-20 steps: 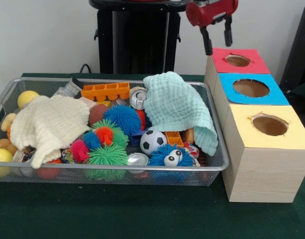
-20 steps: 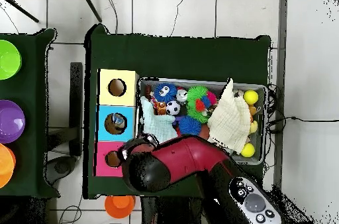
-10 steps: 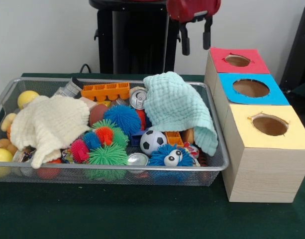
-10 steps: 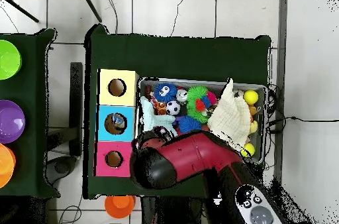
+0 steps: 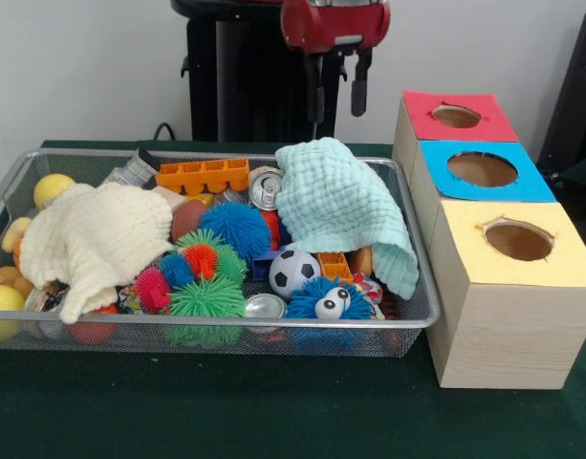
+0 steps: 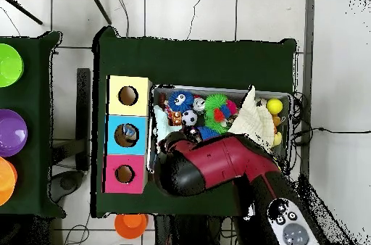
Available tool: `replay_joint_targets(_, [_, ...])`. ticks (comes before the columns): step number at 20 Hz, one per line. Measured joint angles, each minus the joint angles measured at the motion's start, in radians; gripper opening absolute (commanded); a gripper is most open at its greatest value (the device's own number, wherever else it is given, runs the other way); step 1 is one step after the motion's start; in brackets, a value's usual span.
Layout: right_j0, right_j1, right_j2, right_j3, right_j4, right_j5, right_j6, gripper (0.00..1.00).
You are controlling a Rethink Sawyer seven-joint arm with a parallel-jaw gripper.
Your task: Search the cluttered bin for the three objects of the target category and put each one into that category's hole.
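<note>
Wire bin point(image 5: 422, 316) of mixed toys, gripper point(image 5: 339, 92) above its far edge.

Gripper: empty, fingers apart, hanging over the mint cloth point(image 5: 345, 206). Bin contents: cream cloth point(image 5: 92, 239), orange block tray point(image 5: 203, 175), two cans point(image 5: 267, 188), blue spiky ball point(image 5: 235, 228), soccer ball point(image 5: 293, 272), yellow balls. Beside the bin: three wooden boxes with holes, topped red point(image 5: 457, 116), blue point(image 5: 482, 170), yellow point(image 5: 517, 241).

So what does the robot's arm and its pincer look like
The arm is thick and rounded, glossy red with black joints. Its wrist ends in a red housing carrying the pincer: two slim black fingers pointing down.
</note>
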Motion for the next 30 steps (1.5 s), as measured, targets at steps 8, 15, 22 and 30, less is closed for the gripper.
replay_joint_targets(8, [-0.057, 0.006, -0.007, -0.049, -0.027, 0.0, 0.0, 1.0])
replay_joint_targets(15, [-0.213, 0.006, 0.032, -0.055, -0.029, 0.0, 0.0, 1.0])
replay_joint_targets(22, [-0.282, 0.03, 0.049, -0.069, -0.029, 0.033, 0.0, 1.0])
replay_joint_targets(30, [-0.273, 0.098, 0.073, -0.078, -0.029, 0.123, 0.0, 1.0])
